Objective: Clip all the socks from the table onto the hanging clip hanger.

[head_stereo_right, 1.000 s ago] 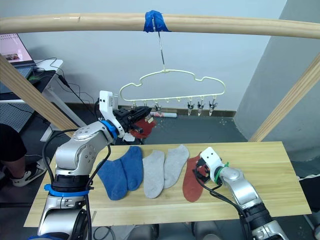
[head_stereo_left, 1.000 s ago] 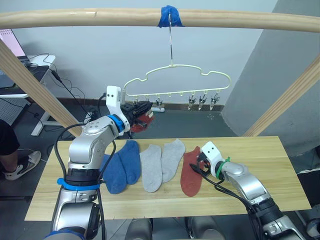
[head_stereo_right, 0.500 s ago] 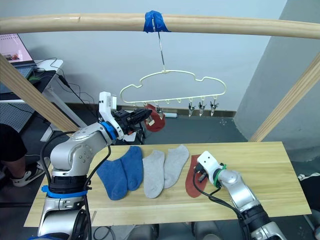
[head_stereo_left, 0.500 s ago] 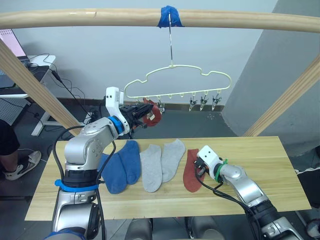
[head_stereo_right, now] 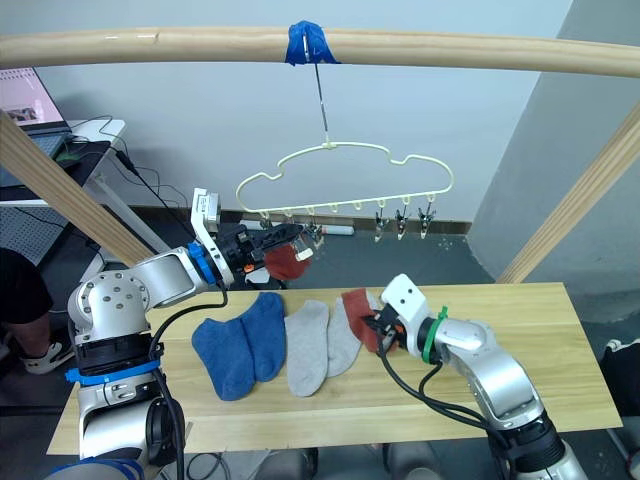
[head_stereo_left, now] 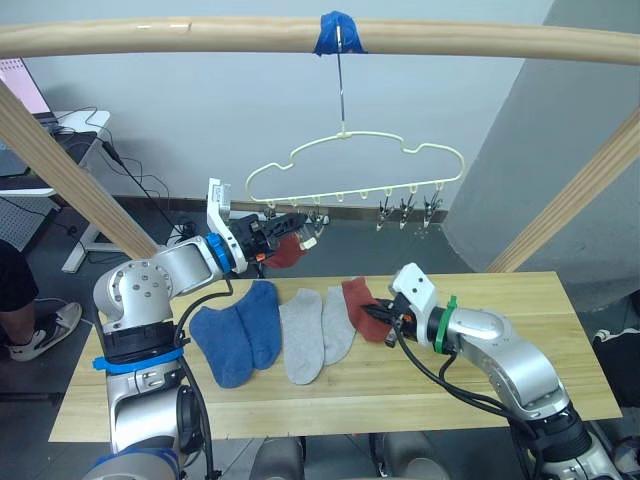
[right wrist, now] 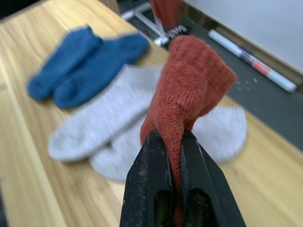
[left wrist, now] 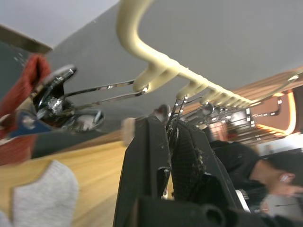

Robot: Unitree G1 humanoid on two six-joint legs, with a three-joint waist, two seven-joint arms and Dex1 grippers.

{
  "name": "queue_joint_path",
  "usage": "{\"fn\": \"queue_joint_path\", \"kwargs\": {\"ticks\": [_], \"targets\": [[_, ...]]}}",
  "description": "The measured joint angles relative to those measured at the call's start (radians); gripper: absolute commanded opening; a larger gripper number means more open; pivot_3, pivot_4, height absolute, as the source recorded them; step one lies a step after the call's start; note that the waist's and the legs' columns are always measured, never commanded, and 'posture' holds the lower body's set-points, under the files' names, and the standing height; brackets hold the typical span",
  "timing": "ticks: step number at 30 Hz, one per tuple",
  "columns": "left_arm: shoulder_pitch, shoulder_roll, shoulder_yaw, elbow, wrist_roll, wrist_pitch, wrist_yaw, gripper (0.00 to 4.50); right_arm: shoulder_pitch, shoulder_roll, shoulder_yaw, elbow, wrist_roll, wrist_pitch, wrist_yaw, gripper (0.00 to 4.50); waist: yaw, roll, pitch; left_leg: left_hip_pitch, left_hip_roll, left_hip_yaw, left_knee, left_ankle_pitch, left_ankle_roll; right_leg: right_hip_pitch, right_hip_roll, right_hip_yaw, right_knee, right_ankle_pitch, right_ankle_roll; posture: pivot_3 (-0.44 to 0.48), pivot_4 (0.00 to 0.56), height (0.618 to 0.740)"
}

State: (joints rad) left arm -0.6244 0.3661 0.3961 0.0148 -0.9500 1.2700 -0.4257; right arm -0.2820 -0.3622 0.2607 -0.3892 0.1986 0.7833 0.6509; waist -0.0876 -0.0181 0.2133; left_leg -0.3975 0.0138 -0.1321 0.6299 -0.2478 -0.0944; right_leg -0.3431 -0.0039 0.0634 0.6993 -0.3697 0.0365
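Fingers, right: right gripper (right wrist: 173, 142) clamped on a rust-red sock (right wrist: 189, 85), which bunches up above the two black fingertips.
Fingers, left: left gripper (left wrist: 169, 137) nearly together, pinching one silver clip (left wrist: 176, 111) on the clip hanger (head_stereo_left: 350, 165).
Red sock, lifted: held just above the table (head_stereo_left: 560, 330), over the inner edge of the grey pair (head_stereo_left: 320, 325).
Red sock, hung: second rust-red sock (head_stereo_left: 287, 250) apparently hangs from a clip at the hanger's left end, beside the left gripper; the exact clip is hard to tell.
Still on table: two blue socks (head_stereo_left: 238, 335) and the two grey ones, flat, side by side.
Hanger: hook on the wooden rail (head_stereo_left: 200, 35) at the blue tape (head_stereo_left: 340, 30); three clips at the right end look free.
Step in hand (judgement): carry the held sock up to a free clip.
To do it well: present the cuff edge, not the bunched middle; steady the wire frame so it does not swing; release only once the clip has bitten.
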Motion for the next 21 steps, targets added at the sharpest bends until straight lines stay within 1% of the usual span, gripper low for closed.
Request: {"fn": "queue_joint_path", "kwargs": {"ticks": [3,11,21], "targets": [[0.000,-0.008,0.001,-0.006,-0.028,0.021,0.017,0.12,-0.069,0.049,0.010,0.001,0.011,0.030,-0.025,0.03,0.004,0.000,0.000,-0.001,0.000,0.000,0.000,0.002,-0.003,0.000,0.000,-0.001,-0.001,0.000,0.000,-0.054,0.216,0.740],[-0.001,-0.010,0.003,-0.009,-0.062,0.033,0.045,0.12,-0.133,0.124,0.012,0.042,0.038,0.060,-0.060,0.03,0.004,0.000,0.000,-0.001,0.000,0.000,0.000,0.002,-0.003,-0.001,-0.001,0.000,-0.002,0.000,0.000,-0.054,0.215,0.740],[0.000,-0.010,0.003,-0.009,-0.083,0.036,0.053,0.12,-0.176,0.136,0.004,0.073,0.059,0.077,-0.071,0.03,0.003,0.000,0.000,-0.001,0.000,0.000,-0.001,0.002,-0.003,-0.001,-0.001,0.000,-0.002,0.000,0.000,-0.057,0.213,0.740]]}}
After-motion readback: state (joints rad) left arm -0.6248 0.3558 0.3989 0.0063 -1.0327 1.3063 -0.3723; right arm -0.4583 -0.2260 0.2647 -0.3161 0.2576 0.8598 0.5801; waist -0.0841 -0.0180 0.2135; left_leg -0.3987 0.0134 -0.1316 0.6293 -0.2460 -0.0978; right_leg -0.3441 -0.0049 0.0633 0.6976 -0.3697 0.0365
